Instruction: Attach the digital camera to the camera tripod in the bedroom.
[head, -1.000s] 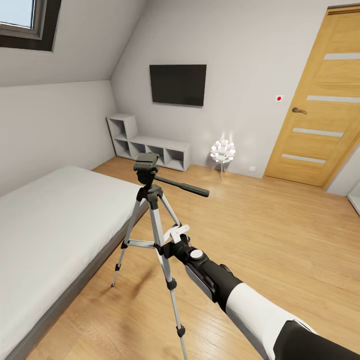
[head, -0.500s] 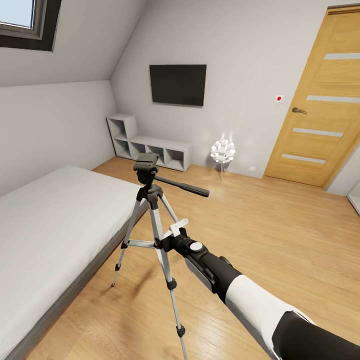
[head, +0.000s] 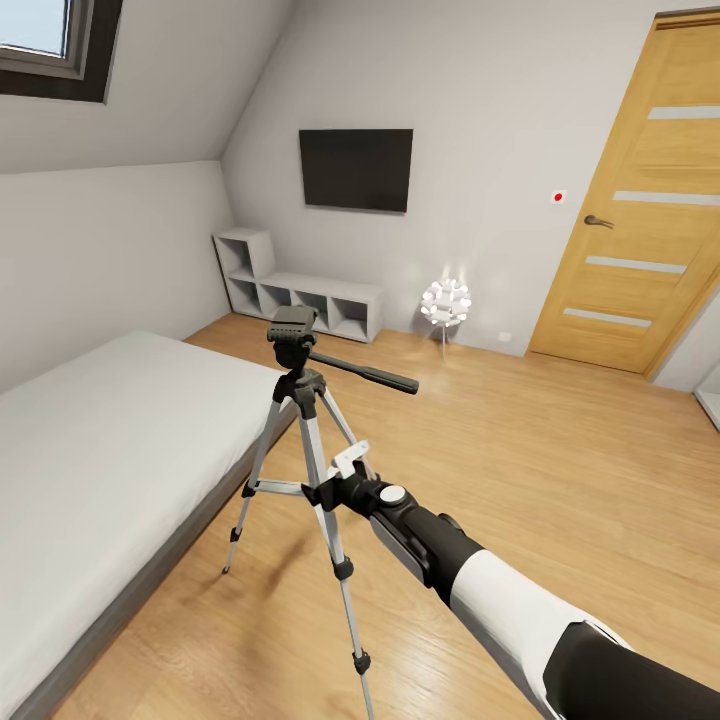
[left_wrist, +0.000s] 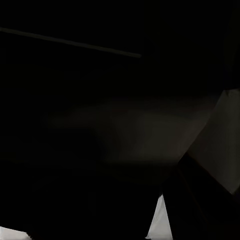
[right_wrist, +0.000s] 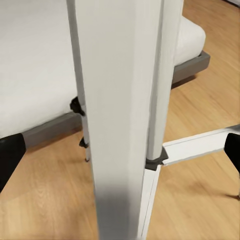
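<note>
White sloped walls, a dark-framed skylight (head: 50, 45) and a light wood floor (head: 540, 470) make up the bedroom, with a wall TV (head: 356, 169), a low grey shelf unit (head: 296, 288), a small white spiky lamp (head: 446, 303) and a wooden door (head: 630, 200) along the far side. A low bed (head: 100, 460) lies at the left. Just beside the bed stands the camera tripod (head: 305, 440), upright on its three silver legs, its black head bare on top and the pan handle pointing right.

From the lower right the right arm reaches across to the tripod, and the right tool (head: 335, 480) sits at the near leg, around the level of the cross braces. In the right wrist view that silver leg (right_wrist: 125, 115) rises very close between the dark fingertips (right_wrist: 10, 157), which stand wide apart at either edge, not closed on it. The left wrist view is almost black, so I cannot tell the left tool's state.
</note>
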